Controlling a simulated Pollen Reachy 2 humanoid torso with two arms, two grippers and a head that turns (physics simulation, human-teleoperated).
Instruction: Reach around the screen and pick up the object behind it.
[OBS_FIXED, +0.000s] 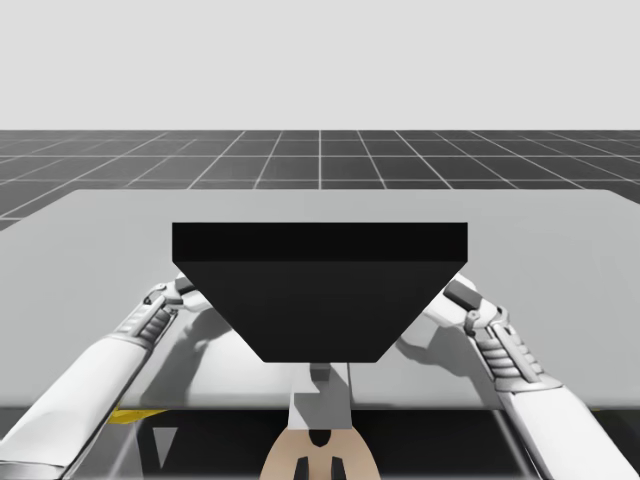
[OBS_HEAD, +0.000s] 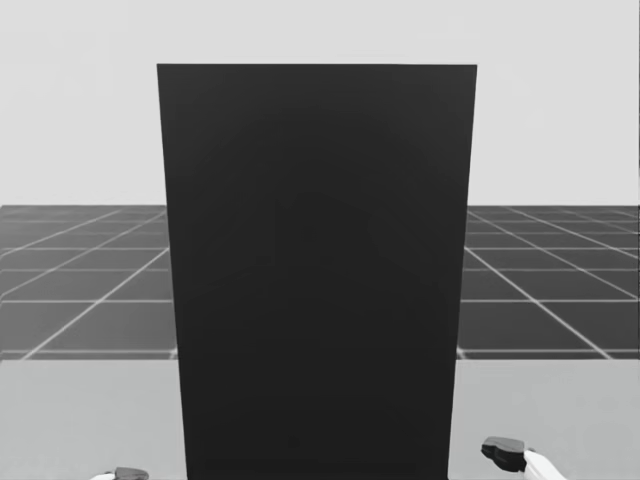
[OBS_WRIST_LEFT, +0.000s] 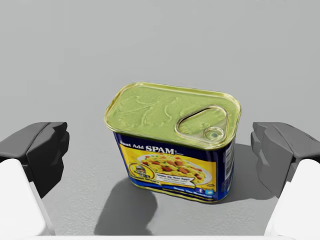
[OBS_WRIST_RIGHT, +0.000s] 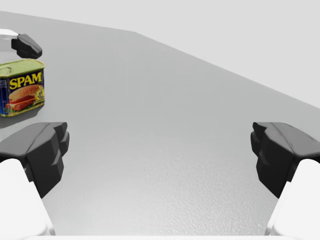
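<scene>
Can: it stands upright on the table between the fingers of my left gripper. Those fingers are spread wide and neither touches it, a gap I judge is meant to clear the can's narrow ends before closing. The gold lid faces up with its pull ring lying flat. The label is dark blue with a yellow panel and a picture of food. It carries print, which I leave unread.

My right gripper is just as wide and holds nothing. It sits over bare table, well apart from the can, which lies off to one side with a dark finger of the left gripper just beyond it.

The black screen stands upright between my head and the can. In the high view each arm passes one side of the screen. Beyond the table lies a dark grid floor.
</scene>
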